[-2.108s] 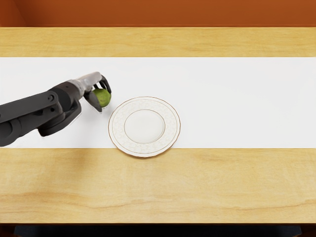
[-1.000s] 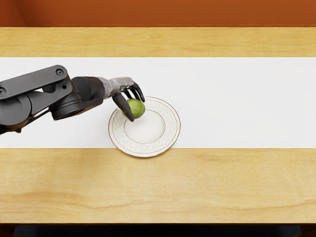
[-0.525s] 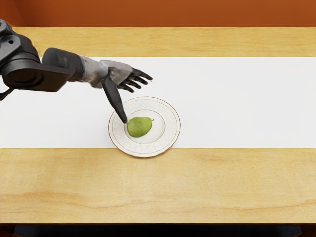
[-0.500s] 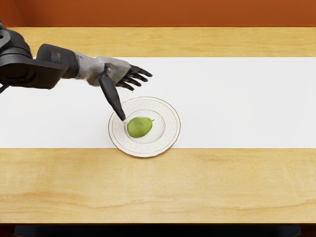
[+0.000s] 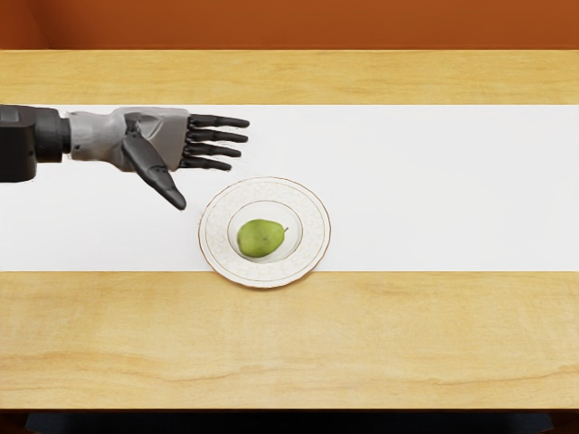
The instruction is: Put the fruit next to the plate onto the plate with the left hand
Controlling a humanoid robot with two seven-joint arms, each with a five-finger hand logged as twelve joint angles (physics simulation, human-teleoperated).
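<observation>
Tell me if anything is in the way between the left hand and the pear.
Nothing visible does. The pear lies on the plate; the open left hand is to its upper left over the white runner. Only the plate's rim lies between.

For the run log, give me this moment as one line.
left robot hand: open, left of plate | pear: lying on plate, released

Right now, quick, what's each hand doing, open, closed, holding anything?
Left hand: open, fingers spread, holding nothing; the pear lies on the plate.
Right hand: not in view.
</observation>
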